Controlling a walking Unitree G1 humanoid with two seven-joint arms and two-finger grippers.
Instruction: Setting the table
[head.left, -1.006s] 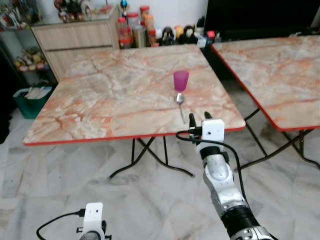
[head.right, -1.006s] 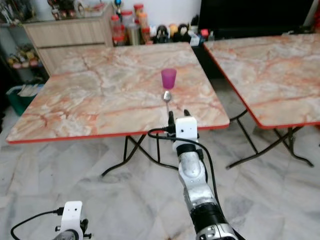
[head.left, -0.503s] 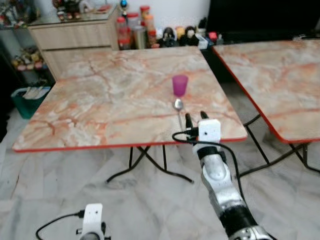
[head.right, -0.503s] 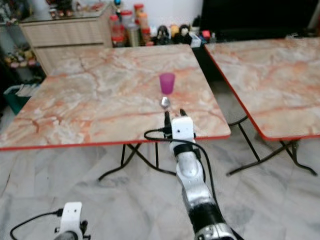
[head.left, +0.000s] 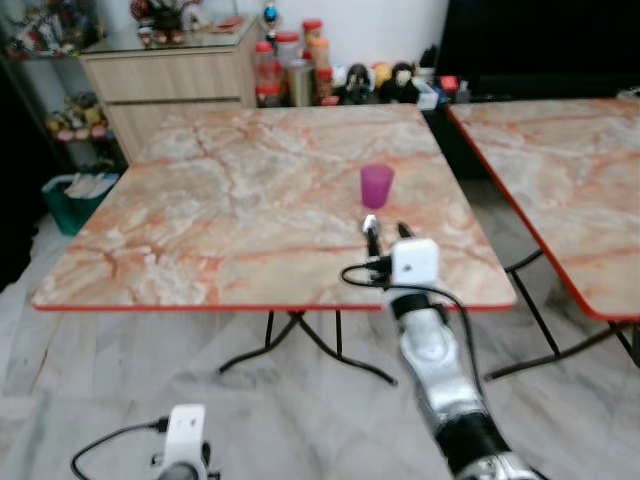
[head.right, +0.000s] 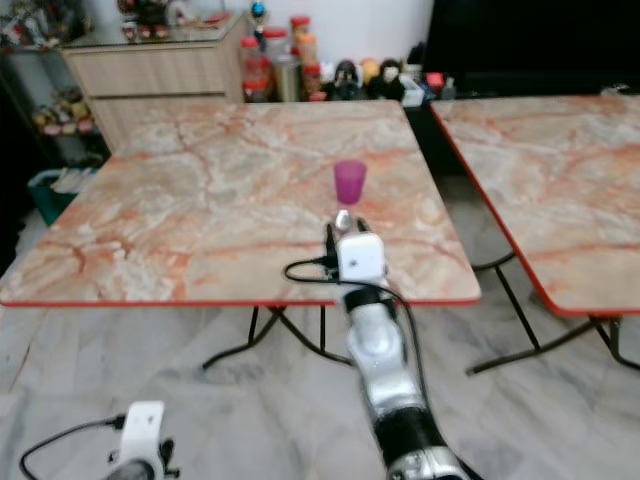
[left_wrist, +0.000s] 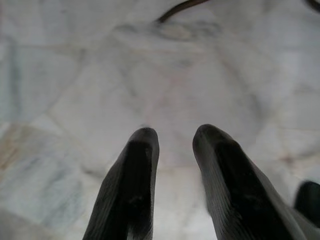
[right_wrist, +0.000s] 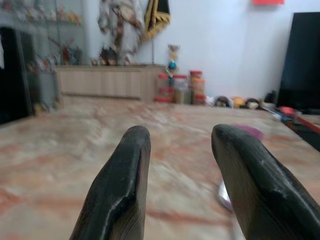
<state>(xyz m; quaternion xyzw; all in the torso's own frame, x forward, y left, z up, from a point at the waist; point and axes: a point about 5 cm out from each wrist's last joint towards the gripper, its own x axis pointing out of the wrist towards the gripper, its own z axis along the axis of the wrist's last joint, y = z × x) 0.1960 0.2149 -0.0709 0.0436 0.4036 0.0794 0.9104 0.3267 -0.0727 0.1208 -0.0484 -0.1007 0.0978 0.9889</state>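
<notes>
1. Spoon (head.left: 369, 222) lies flat on the counter (head.left: 200, 220), its bowl just ahead of the right tool (head.left: 385, 233) and its handle running back beneath the fingers.
2. Purple cup (head.left: 376, 186) stands upright just beyond the spoon's bowl, straight ahead of the tool.
3. Right tool hovers low over the counter's near edge, fingers spread, grasping nothing.
4. Risk: a forward reach could push the spoon into the cup and tip it.
5. Risk: a thin, flat handle may slip from the long fingers, or the tips may scrape the counter.
6. Left tool (left_wrist: 172, 150) hangs idle over the floor (left_wrist: 75, 75), fingers apart, empty.
</notes>
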